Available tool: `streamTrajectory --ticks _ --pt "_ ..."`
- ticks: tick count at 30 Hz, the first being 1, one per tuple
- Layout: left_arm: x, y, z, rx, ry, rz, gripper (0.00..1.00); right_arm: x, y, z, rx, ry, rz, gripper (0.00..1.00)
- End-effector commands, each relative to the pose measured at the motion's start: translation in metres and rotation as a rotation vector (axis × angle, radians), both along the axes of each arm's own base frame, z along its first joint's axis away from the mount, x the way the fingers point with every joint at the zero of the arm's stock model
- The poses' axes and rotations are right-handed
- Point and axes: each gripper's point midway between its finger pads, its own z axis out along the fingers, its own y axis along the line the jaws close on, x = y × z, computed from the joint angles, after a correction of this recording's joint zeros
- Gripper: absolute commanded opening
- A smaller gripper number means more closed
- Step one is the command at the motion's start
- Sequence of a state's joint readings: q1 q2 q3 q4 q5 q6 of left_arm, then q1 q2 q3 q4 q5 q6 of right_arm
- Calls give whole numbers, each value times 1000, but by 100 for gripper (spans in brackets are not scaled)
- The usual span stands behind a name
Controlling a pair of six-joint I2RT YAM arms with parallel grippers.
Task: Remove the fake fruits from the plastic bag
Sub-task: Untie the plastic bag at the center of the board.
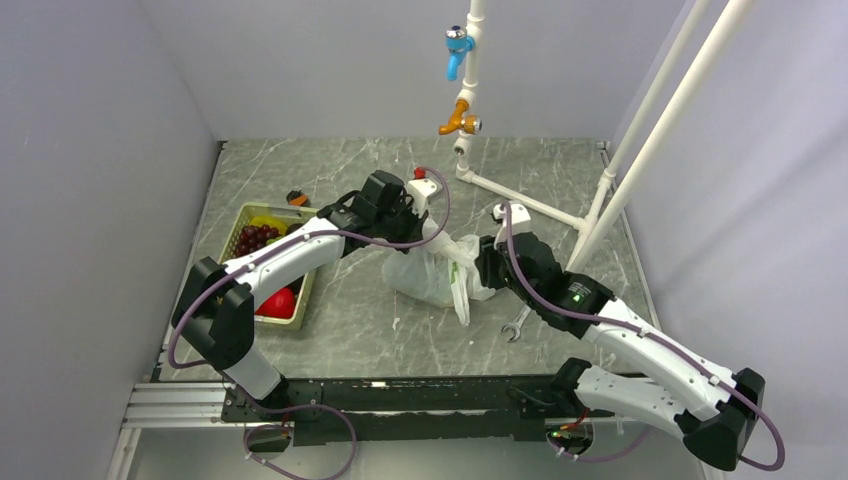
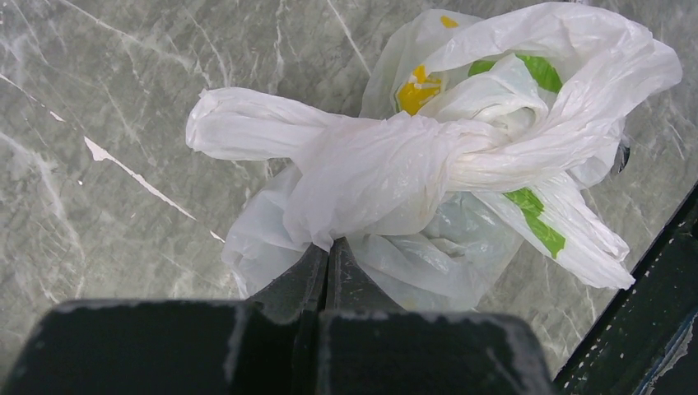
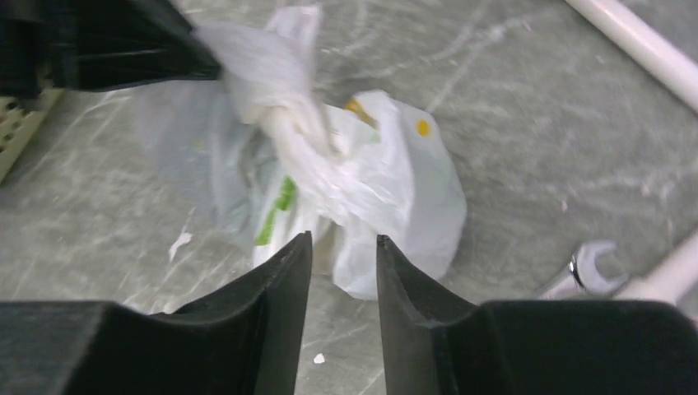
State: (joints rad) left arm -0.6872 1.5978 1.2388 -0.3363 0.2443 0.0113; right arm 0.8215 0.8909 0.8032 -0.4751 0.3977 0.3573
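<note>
Grey-green marble-look table fills the overhead view. The left gripper reaches out to the top of the plastic bag, whose gathered film rises in a peak to its tips. The right gripper is well above the table, just beside the bag on the opposite side. Well off to the left gripper's outer side stands a cream tray, holding purple grapes, a red fruit and a yellow fruit. Near the right gripper's wrist, on the table, lies a spanner. Whether any fruit is inside the bag cannot be told.

From the left wrist, the two dark fingers are pressed together with no gap, their tips pinching white film directly under the knot tied in the bag's handles. The rest of the bag, printed with yellow and green, bunches just beyond the tips and to their right.

From the right wrist, the fingers stand a little apart, with a narrow gap and nothing between them. The bag lies just ahead of the tips, slumped on the table, its knotted top drawn up and to the left, where the other gripper's dark tip meets it. The spanner rests off to the right, beside a white pipe.
</note>
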Motion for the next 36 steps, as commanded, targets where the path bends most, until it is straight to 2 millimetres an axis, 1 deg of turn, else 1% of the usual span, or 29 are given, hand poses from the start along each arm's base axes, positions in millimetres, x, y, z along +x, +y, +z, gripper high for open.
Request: streamTrajectory --ticks 1,3,6,11,13,16,18,19,20,21,23,24,28,29,34,36 --pt "5 -6 22 -50 -45 -11 0 -4 51 38 48 -88 301 41" --pt "3 -9 24 -68 -44 -24 0 -1 61 35 54 -94 329 44" --pt "-1 -14 25 -86 -28 -54 0 14 62 26 56 -150 284 50" --pt "0 -13 23 -77 -26 -47 0 30 71 29 102 -260 261 53" --pt "0 -12 24 -76 -31 -43 0 36 74 22 89 -259 248 52" --pt "0 -11 24 -75 -32 -40 0 38 74 2 52 -179 225 39" --pt "0 -11 26 -74 -35 -37 0 36 70 -13 43 -144 206 37" --pt "1 -11 26 -74 -36 -36 0 35 66 -22 35 -128 192 37" --pt "1 -10 27 -72 -38 -33 0 34 63 -25 34 -124 177 37" --pt "1 -10 27 -70 -39 -32 0 33 59 -31 23 -115 164 39" --pt "2 -9 28 -69 -41 -30 0 33 55 -35 14 -111 150 40" --pt "2 -9 27 -69 -41 -28 0 32 51 -41 -10 -94 138 40" --pt "3 -8 24 -62 -38 -24 0 36 40 -44 -45 -92 82 39" --pt "3 -8 23 -58 -37 -21 0 37 38 -44 -47 -95 72 37" --pt "7 -4 21 -39 -49 0 0 34 32 -36 -13 -102 37 16" --pt "10 -1 20 -27 -57 19 0 31 29 -33 -2 -104 32 6"
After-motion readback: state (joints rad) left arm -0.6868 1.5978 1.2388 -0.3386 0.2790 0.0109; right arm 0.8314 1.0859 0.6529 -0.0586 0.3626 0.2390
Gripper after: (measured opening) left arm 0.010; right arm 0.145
